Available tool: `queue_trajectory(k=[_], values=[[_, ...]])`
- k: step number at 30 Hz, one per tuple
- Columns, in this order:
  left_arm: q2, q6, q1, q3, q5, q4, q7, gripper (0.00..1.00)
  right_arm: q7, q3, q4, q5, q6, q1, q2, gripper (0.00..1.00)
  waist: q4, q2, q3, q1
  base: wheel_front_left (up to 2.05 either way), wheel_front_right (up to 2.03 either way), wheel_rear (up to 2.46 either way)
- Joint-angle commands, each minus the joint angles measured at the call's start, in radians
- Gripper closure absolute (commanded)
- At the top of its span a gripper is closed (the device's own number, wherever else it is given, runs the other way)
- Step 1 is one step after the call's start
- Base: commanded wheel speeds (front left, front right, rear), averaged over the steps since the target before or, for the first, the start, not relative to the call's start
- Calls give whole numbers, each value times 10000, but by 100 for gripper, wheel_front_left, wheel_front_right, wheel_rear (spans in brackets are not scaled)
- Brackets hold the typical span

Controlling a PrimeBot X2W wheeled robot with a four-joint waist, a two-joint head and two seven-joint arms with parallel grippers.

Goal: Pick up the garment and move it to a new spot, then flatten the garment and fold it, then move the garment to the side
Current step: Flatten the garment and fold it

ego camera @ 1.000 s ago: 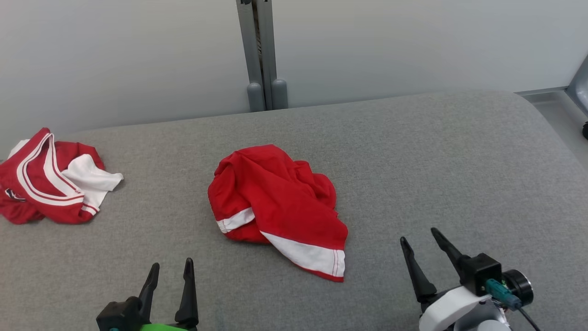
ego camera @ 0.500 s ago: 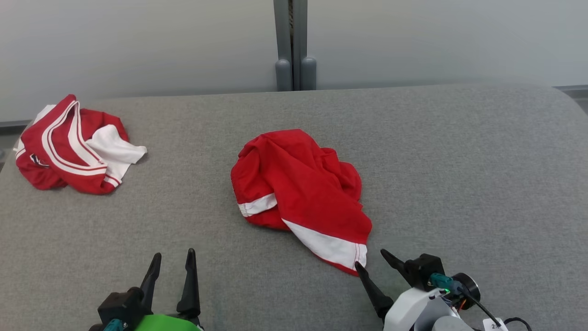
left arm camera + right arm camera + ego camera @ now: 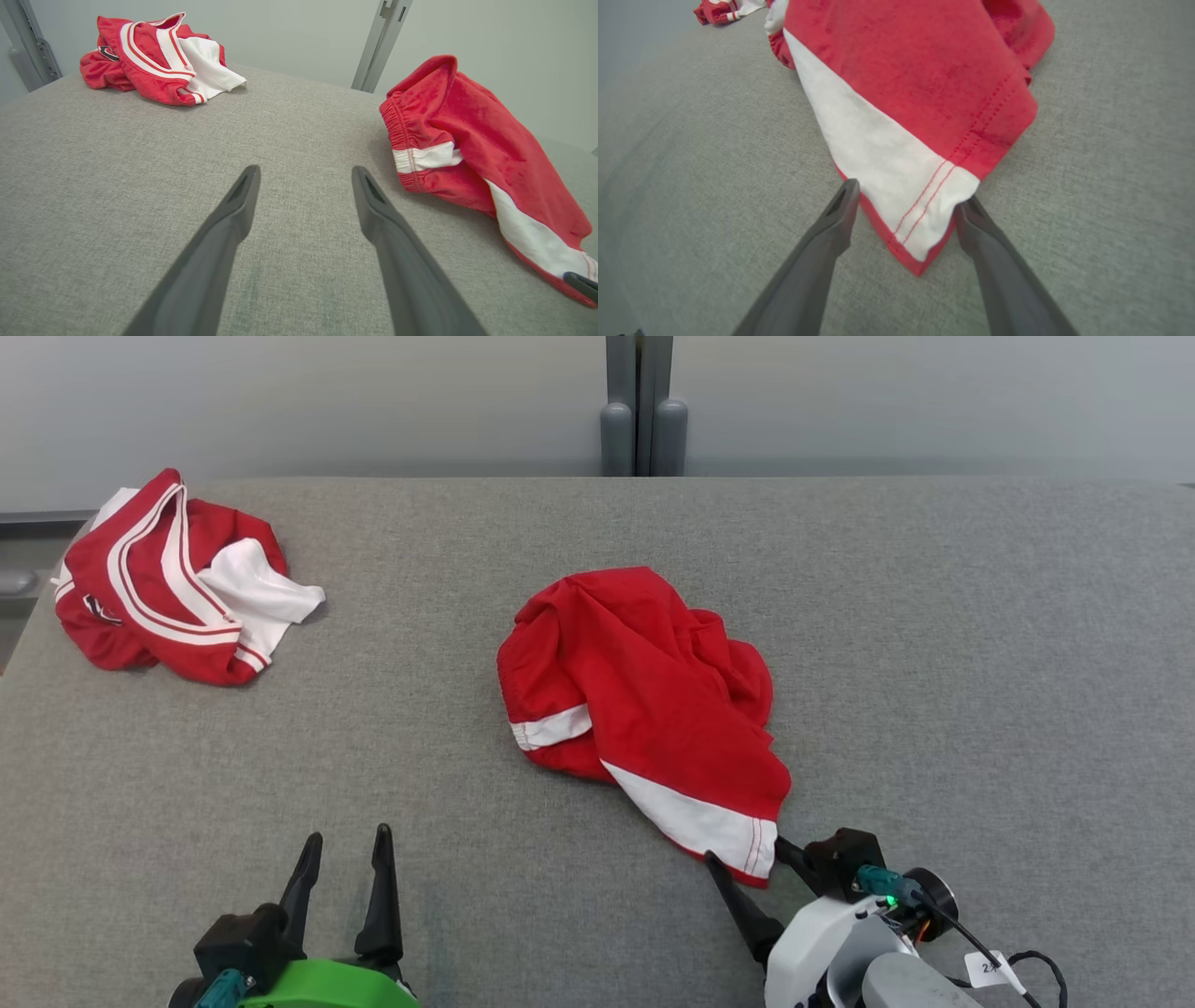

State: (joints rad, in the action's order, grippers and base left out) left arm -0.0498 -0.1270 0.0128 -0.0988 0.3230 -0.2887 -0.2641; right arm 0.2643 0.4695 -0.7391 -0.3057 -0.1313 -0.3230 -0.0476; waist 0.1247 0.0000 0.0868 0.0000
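Observation:
A crumpled red garment with white stripes lies mid-table, also seen at the right of the left wrist view. Its lower corner, red with a white band, points toward me. My right gripper is open, low on the table, with one finger on each side of that corner; the cloth tip lies between the fingers without being pinched. One of its fingertips shows at the garment's edge. My left gripper is open over bare table, left of the garment, holding nothing.
A second red and white garment lies bunched at the far left corner. The grey fabric table reaches back to a pale wall with a grey post. Bare surface spreads to the right of the garment.
The head camera has turned, shifting the whole picture. My right gripper has moved in to the garment's lower corner and now straddles it. The left gripper has moved only slightly.

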Motion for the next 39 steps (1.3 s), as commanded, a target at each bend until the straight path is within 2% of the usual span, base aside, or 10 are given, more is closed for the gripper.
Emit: queue_trajectory(k=[1, 10, 13, 14, 15, 16, 20, 27, 32, 39], values=[[-13, -32, -126, 36, -22, 1, -7, 0, 3, 72, 94, -82, 10, -101, -51, 0, -7, 0, 19, 0, 0, 0, 0], [-13, -35, -251, -21, -56, 31, -7, 0, 3, 322, 216, -315, 10, -335, -51, 3, -81, 0, 124, 0, 0, 0, 0], [-13, -36, -287, -74, -103, 35, -6, 0, 3, 394, 65, -491, 10, -470, -51, 51, -101, 0, 190, 0, 0, 0, 0], [-13, -37, -313, -87, -114, 30, -6, 0, 3, 444, -1, -554, 10, -501, -51, 53, -105, 0, 212, 0, 0, 0, 0], [-13, -38, -343, -109, -137, 20, -6, 0, 3, 515, -57, -632, 10, -564, -48, 66, -107, 0, 238, 0, 0, 0, 0], [-13, -39, -369, -132, -154, 9, -7, 0, 4, 569, -91, -696, 10, -631, -46, 68, -110, 0, 263, 0, 0, 0, 0], [-13, -46, -534, -287, -23, -30, -7, 0, 3, 627, -78, -819, 10, -863, -49, 100, -153, 0, 341, 0, 0, 0, 0], [-16, -51, -1329, -1199, 606, -577, -7, 0, 3, 403, 247, -537, 10, -940, -51, 100, -421, 0, 453, 0, 0, 0, 0], [-59, -51, -2389, -2253, 2658, -1639, 135, 0, 3, 131, 439, -156, 10, -1002, -49, 100, -737, 0, 538, 0, 0, 0, 0], [-779, -52, -3589, -3672, 5076, -2644, 695, 0, 3, -192, 483, 259, 10, -1242, -49, 100, -1198, 0, 836, 0, 0, 0, 0]])
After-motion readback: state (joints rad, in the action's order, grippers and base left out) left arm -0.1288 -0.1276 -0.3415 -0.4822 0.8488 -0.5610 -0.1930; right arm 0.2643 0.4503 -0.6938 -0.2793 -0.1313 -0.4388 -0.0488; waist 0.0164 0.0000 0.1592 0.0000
